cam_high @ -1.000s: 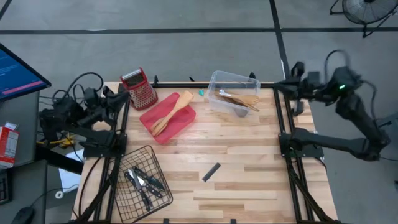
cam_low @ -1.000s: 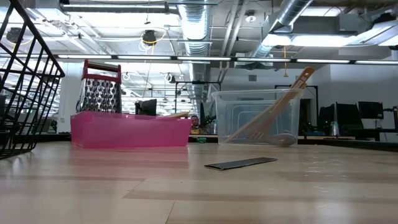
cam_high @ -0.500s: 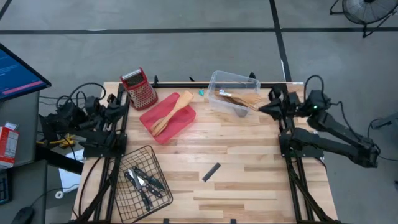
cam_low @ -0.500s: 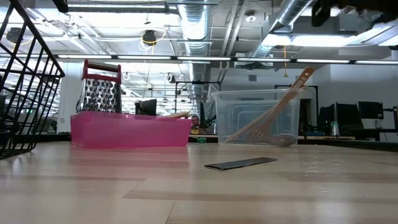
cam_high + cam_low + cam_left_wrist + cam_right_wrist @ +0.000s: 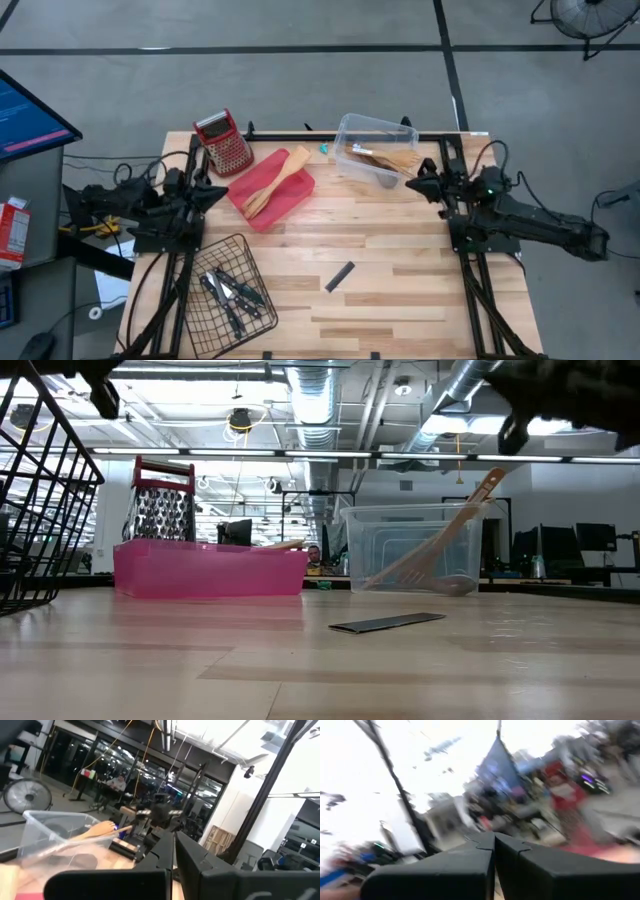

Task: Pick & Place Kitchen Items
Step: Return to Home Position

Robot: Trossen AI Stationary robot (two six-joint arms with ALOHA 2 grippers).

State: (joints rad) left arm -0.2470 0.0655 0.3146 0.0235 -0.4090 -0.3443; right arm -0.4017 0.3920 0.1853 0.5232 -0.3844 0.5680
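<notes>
Several black-handled knives (image 5: pixel 232 292) lie in the black wire basket (image 5: pixel 205 262) at the near left. Wooden spatulas (image 5: pixel 277 178) rest in the red tray (image 5: pixel 290 200). More wooden utensils (image 5: pixel 387 160) lean inside the clear plastic box (image 5: pixel 372 130), as the low view (image 5: pixel 440 545) also shows. A dark flat strip (image 5: pixel 340 277) lies on the bare wood. My left gripper (image 5: pixel 222 191) is shut and empty at the table's left edge, pointing toward the tray. My right gripper (image 5: pixel 412 184) is shut and empty at the right edge, beside the box.
A red-topped metal grater (image 5: pixel 224 142) stands at the far left, behind the tray. Black frame rails (image 5: pixel 456 215) run along both side edges of the table. The wooden tabletop (image 5: pixel 400 260) is bare around the strip.
Both arms have come down and folded in over their bases. My right gripper has come down almost straight at the right edge by the clear box, rolling as it went. My left gripper has sunk and moved a little toward the near edge.
</notes>
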